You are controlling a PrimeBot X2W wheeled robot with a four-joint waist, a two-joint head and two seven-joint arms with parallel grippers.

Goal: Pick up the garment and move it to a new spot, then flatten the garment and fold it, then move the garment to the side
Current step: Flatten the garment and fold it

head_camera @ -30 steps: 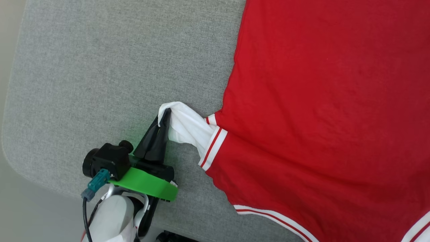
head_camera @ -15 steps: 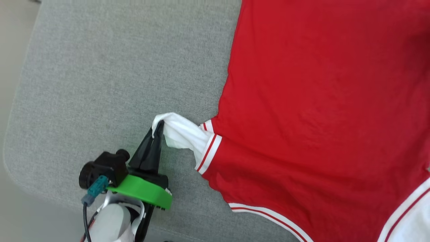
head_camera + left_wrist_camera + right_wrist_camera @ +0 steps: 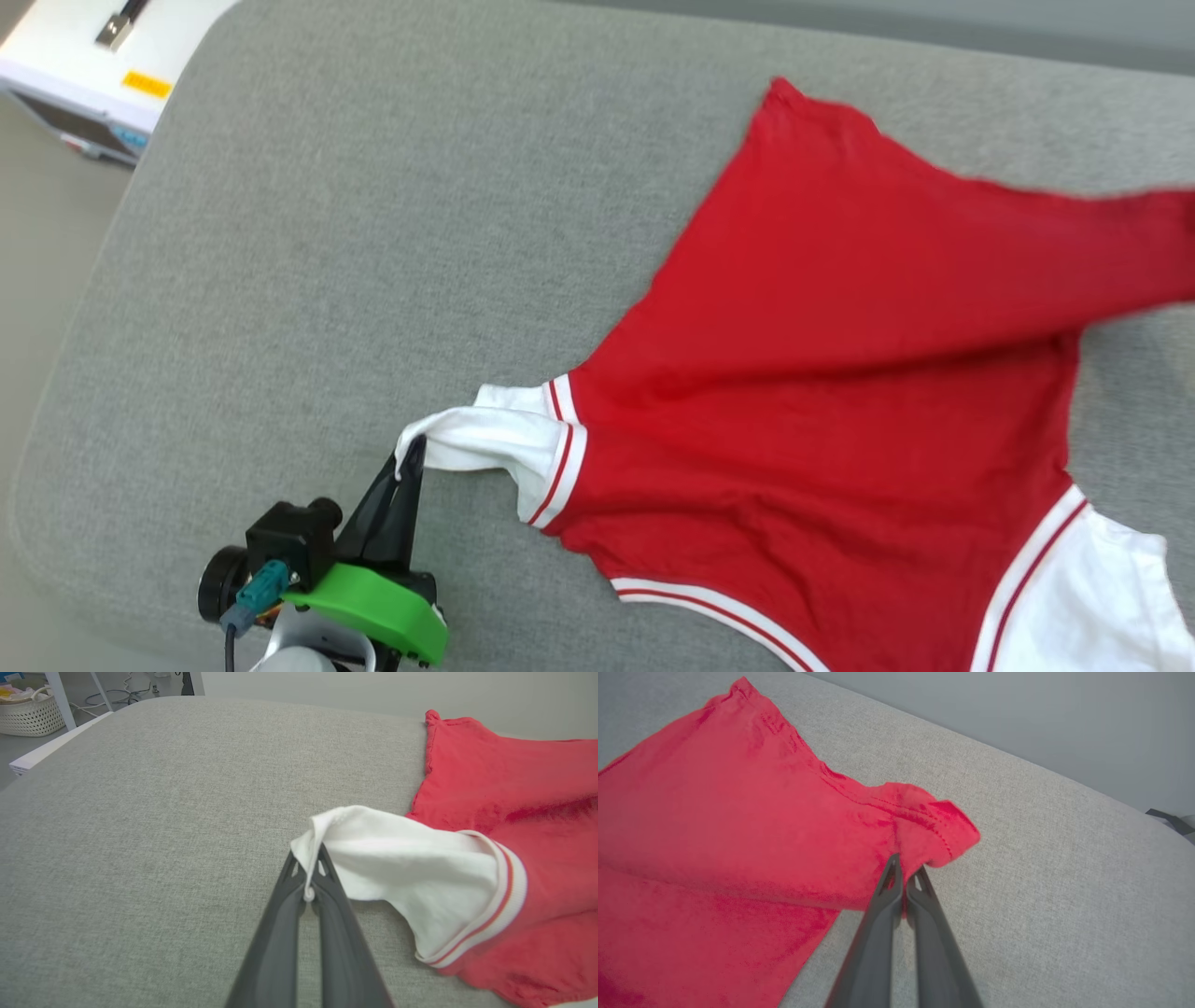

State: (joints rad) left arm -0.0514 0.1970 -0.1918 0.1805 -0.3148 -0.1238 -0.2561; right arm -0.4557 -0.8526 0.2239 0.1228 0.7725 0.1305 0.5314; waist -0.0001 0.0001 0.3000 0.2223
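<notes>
You've got the left gripper (image 3: 408,465) clamped on the shirt's (image 3: 822,373) near white sleeve (image 3: 485,439) and the right gripper (image 3: 903,884) on a far red corner (image 3: 943,828). Looks mid-flatten, with fold and side move left.

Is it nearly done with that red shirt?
Just starting. Grasping looks done: the left tool pinches the white sleeve, the right tool a red hem corner. In hand: the shirt, stretched between them. Flattening, folding and moving aside remain; it lies unfolded.

Right hand (image 3: 903,867) tight on garment (image 3: 714,812) corner
</notes>
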